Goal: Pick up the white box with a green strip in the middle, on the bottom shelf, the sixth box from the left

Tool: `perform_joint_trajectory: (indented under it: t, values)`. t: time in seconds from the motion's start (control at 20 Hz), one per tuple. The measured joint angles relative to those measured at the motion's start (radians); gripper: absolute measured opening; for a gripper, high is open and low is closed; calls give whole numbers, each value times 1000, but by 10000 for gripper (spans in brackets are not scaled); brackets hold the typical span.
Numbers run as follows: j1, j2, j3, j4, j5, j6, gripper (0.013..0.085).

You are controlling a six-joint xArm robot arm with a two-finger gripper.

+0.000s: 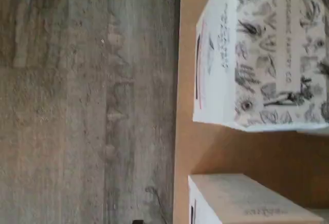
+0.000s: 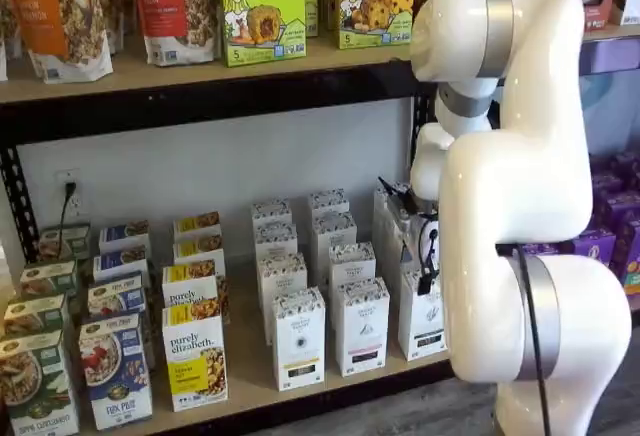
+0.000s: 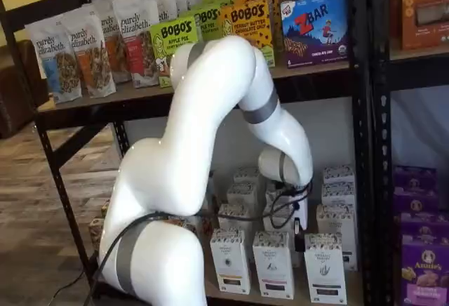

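Gripper [image 3: 298,239] | low over bottom shelf [image 3: 280,293], finger gap unreadable | white box [image 3: 325,267] upright at its 5 o'clock, just beside

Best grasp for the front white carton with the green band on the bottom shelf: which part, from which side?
Probably pinch the white box across its depth, on the front and back faces near the top, coming from the front and above. It stands upright at the front of the bottom shelf, with similar cartons behind it and only a slim gap to the next carton.
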Motion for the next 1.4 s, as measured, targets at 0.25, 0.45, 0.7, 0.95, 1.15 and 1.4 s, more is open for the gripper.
perform_joint_trajectory:
  t: [0.25, 0.45, 0.7, 0.95, 1.15, 1.4]
  values:
    - [-14, 90, -104, -76, 16, 55, 850]
    - [-20, 153, -175, -67, 18, 40, 850]
    - [-24, 195, -238, -134, 58, 97, 850]
    - [-15, 240, -287, -285, 109, 239, 850]
    - [-9, 266, -297, -332, 84, 288, 850]
    - [-12, 282, -302, -362, 55, 313, 850]
